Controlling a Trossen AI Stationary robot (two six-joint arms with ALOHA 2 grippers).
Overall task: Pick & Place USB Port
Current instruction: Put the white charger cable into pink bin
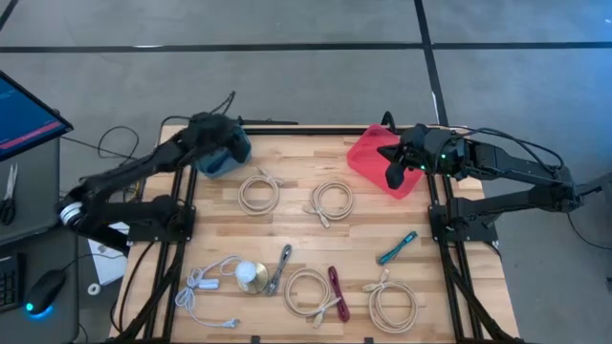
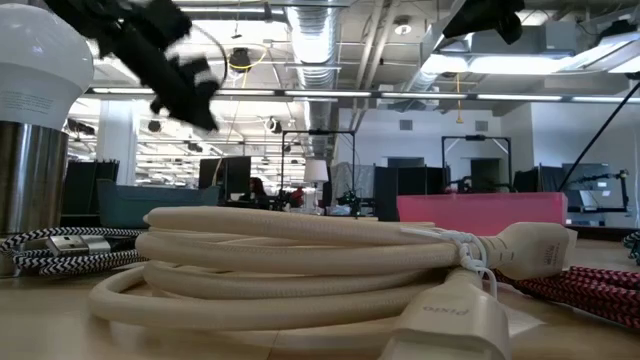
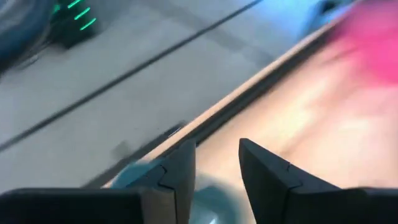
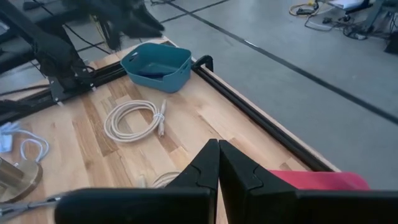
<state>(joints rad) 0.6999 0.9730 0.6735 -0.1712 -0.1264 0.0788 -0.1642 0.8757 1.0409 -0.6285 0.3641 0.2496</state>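
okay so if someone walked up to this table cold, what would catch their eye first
Probably the two bright bins at the far edge: the red bin under the right gripper, whose fingers are shut, and the blue bin under the left gripper, whose fingers are open. Next, the coiled cream cables scattered across the wooden table, along with a teal cable toward the right.
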